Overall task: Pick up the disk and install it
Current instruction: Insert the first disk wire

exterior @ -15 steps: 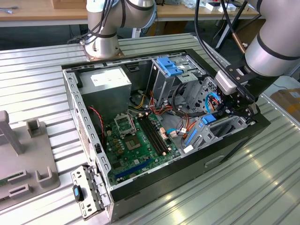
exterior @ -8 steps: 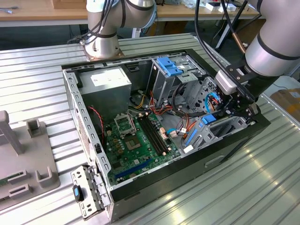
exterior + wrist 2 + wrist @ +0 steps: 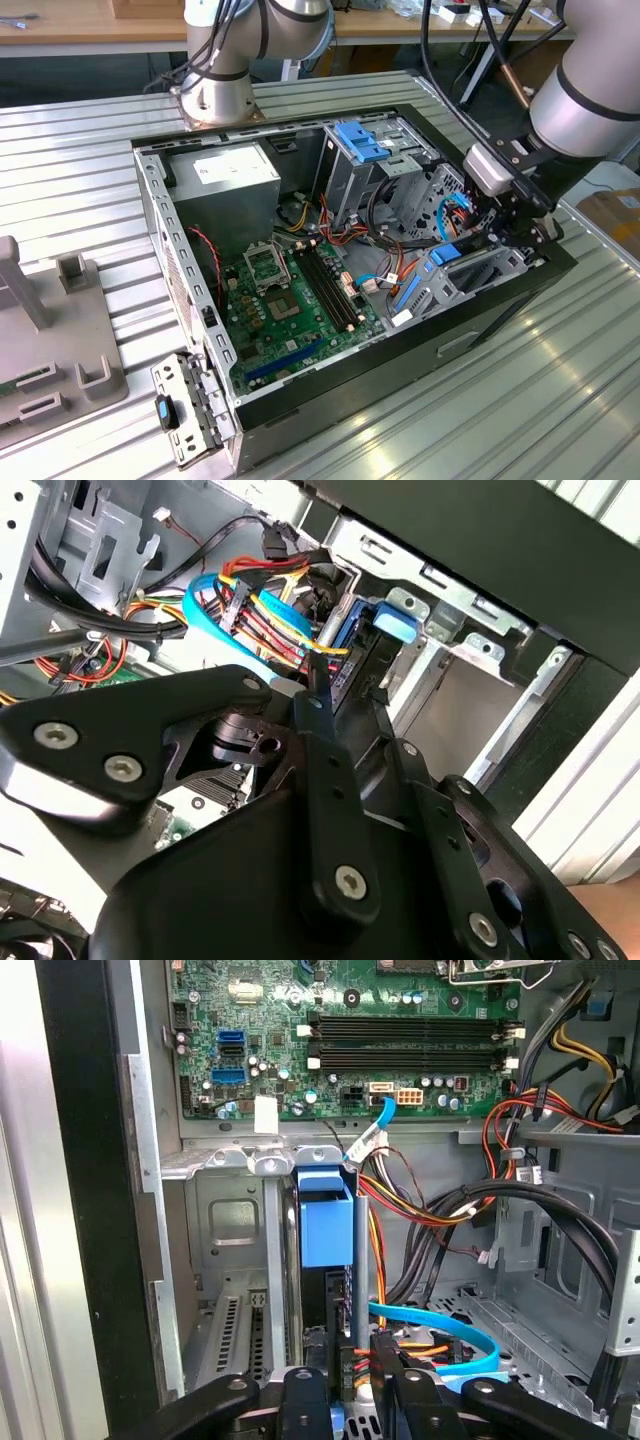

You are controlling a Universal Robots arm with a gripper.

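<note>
- Exterior view: an open computer case [image 3: 480,310] lay on its side on a ribbed metal table [image 3: 560,400], the motherboard [image 3: 290,300] facing up, a grey power supply [image 3: 225,175] at the far corner, and an upright metal cage with a light-blue bracket [image 3: 362,142] beside it.
- The arm reached in from the exterior view's right, and the end effector [image 3: 500,222] sat low at the case's edge, above the drive bay [image 3: 470,275].
- In the first wrist view, the disk [image 3: 328,1222] stood on edge in the bay's slot, its blue carrier against the grey metal rails, just below the motherboard's edge.
- The black fingers [image 3: 305,1400] stood close on either side of the disk's end; whether they actually clamped it could not be told.
- In the second wrist view, the blue carrier tab showed beyond the end effector, next to a bundle of red, yellow and blue cables [image 3: 250,610].
</note>
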